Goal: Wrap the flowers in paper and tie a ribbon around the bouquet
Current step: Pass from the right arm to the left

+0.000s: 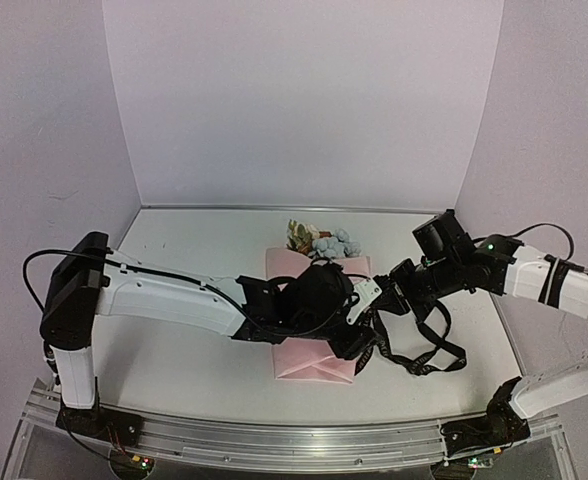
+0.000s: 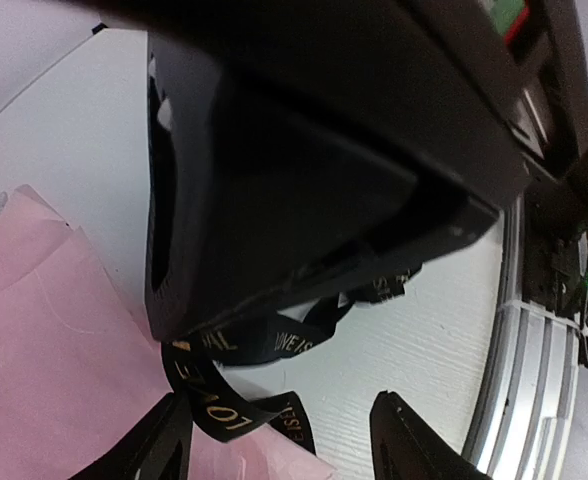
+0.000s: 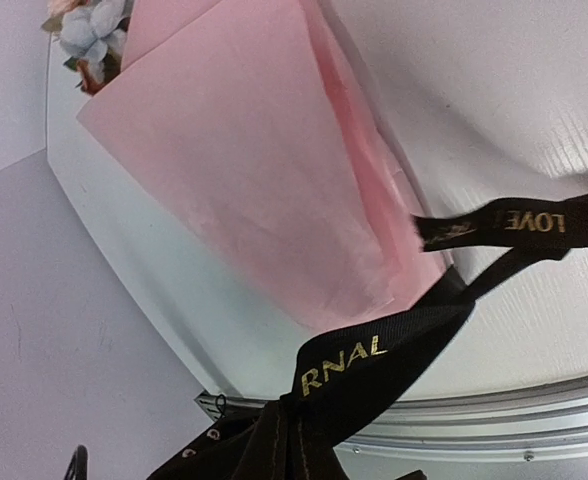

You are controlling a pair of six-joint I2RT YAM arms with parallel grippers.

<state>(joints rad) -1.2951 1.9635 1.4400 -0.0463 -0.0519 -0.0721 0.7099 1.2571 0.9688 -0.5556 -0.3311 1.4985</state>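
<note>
Straddling a loop of the ribbon [image 2: 224, 400] at the near end of the bouquet [image 1: 314, 362], left end effector [image 2: 284, 445] stands wide, gripping nothing. Bouquet lies centre of the table [image 1: 194, 360], flowers [image 1: 324, 240] toward far wall [image 1: 294, 100]. Right end effector [image 3: 289, 445] is clamped on ribbon, slack looping rightward.

Pink paper [image 3: 254, 170], blk ribbon [image 3: 374, 365] (satin sheen)
</note>
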